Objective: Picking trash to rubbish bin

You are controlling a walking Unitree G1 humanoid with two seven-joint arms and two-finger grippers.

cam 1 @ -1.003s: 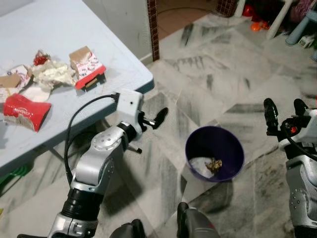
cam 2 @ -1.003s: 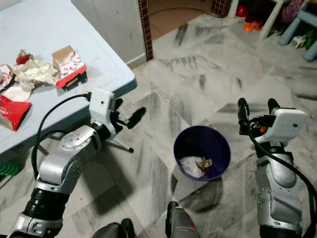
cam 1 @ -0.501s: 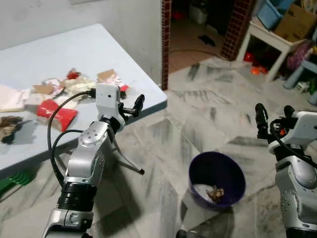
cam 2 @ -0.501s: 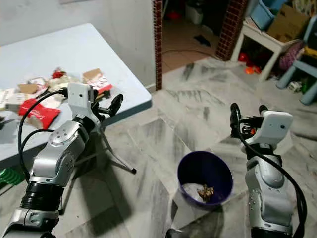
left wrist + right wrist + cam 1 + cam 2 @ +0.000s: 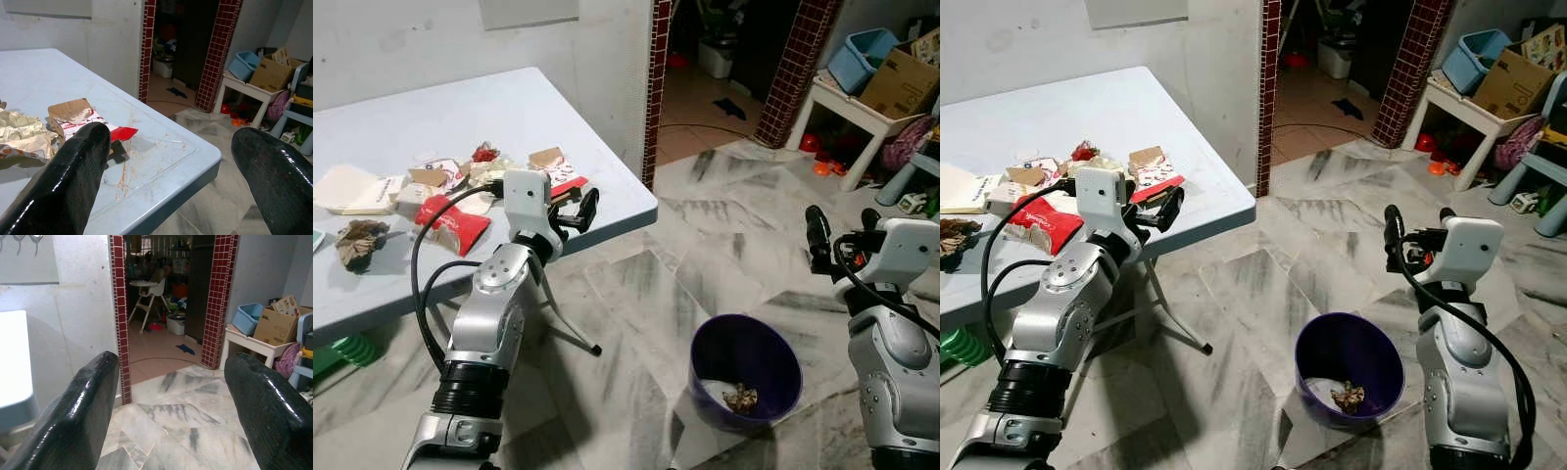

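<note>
Left eye view, trash: a heap of wrappers lies on the pale blue table (image 5: pixel 431 117), with a red-and-white carton (image 5: pixel 555 168) nearest the corner, a crumpled paper wad (image 5: pixel 487 168), a red packet (image 5: pixel 452 223), a flat white box (image 5: pixel 350 186) and a brown crumpled scrap (image 5: pixel 357 243) further along.
Rubbish bin: the purple rubbish bin (image 5: pixel 746 370) stands on the marble floor (image 5: pixel 675 264), well apart from the table, with a white sheet and a brown scrap inside.
Left gripper: the left gripper (image 5: pixel 576 210) is raised at the table edge, just beside the carton; in the left wrist view its fingers (image 5: pixel 73 171) are spread wide with nothing between them, and the carton sits near one finger.
Right gripper: the right gripper (image 5: pixel 842 233) is held up over the floor, beyond the bin; fingers (image 5: pixel 73 416) wide apart, empty.
Surroundings: a red-tiled doorway (image 5: pixel 658 59), a white side table (image 5: pixel 862 108) carrying a blue tub (image 5: pixel 867 54) and a cardboard box (image 5: pixel 906 83).
</note>
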